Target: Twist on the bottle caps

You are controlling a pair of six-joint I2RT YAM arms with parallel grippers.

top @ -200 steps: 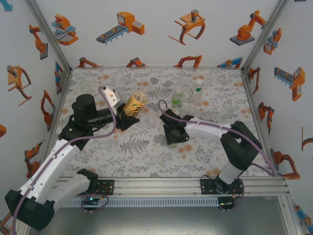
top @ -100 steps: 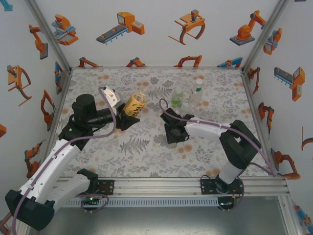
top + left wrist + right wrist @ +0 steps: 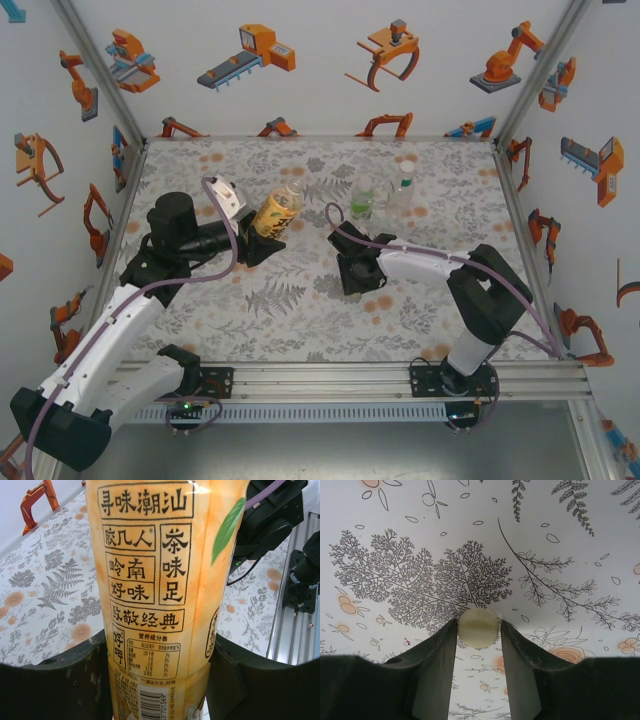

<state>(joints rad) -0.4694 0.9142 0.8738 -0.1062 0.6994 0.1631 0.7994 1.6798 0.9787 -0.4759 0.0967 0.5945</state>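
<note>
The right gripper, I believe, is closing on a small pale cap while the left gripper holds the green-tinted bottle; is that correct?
Not quite. The left wrist view shows the left gripper holding the amber-yellow bottle, not the green-tinted bottle, which stands free farther back. The right gripper is indeed closing on the pale cap.

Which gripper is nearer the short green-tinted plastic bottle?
Right: the right gripper is just in front of the green-tinted bottle; left gripper, holding the amber-yellow plastic bottle, is farther left.

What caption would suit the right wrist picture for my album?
The right gripper closes on a pale cap before the flowered table.
</note>
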